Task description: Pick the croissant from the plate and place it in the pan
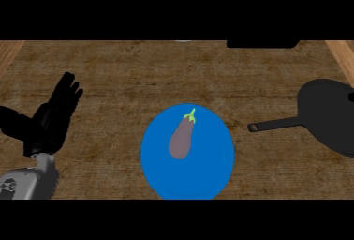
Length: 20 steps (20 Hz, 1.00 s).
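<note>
1. We see a purple eggplant (181, 139) lying along the plate's middle, its green stem pointing to 12 o'clock.
2. We see the blue plate (207, 176) lying flat at centre.
3. We see the black pan (330, 115) at 3 o'clock, apart from the plate, its handle (276, 124) pointing to 9 o'clock.

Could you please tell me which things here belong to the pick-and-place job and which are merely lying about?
Job in hand:
- eggplant, on the plate where a croissant was expected
- blue plate
- black pan, at the right
- left hand, resting open at the left

Lying about:
- dark object at the counter's far edge
</note>
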{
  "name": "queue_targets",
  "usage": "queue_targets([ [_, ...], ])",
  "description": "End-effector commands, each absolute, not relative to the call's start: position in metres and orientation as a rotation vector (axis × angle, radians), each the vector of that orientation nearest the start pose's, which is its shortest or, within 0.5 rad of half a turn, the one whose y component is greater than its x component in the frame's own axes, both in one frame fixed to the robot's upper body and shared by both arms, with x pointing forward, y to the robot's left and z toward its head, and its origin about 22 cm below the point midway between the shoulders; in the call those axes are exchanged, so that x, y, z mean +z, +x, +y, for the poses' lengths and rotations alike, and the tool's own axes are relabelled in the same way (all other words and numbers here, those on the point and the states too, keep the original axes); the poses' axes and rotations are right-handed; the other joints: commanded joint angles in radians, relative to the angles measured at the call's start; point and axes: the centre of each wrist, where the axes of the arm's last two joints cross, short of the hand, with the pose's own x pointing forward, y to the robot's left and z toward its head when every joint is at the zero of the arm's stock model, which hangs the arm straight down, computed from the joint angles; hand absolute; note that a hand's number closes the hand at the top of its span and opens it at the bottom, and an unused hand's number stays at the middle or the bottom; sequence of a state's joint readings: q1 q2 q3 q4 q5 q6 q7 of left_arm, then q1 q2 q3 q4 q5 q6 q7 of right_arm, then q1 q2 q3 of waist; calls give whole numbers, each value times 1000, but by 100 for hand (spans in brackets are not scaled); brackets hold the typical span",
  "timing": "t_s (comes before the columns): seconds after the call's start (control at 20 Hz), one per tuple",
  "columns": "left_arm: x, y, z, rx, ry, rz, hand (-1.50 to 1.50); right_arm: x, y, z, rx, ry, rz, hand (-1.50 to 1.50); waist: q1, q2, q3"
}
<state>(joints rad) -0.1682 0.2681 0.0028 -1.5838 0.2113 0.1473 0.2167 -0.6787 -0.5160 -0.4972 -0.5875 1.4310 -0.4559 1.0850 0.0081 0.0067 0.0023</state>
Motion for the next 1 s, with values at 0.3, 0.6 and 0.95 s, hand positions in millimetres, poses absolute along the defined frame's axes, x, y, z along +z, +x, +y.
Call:
queue_targets([
  [0.3,56,275,277,34,94,-1515,0,6,332,-431,-543,-1543,-268,-150,-1,-4,-1],
  [0.6,57,286,263,53,105,-1520,0,11,330,-416,-746,-1665,-535,-150,-23,-10,-2],
  [0.95,44,269,283,82,140,-1489,0,24,316,-376,-994,-1627,-761,-150,-48,-26,-6],
])
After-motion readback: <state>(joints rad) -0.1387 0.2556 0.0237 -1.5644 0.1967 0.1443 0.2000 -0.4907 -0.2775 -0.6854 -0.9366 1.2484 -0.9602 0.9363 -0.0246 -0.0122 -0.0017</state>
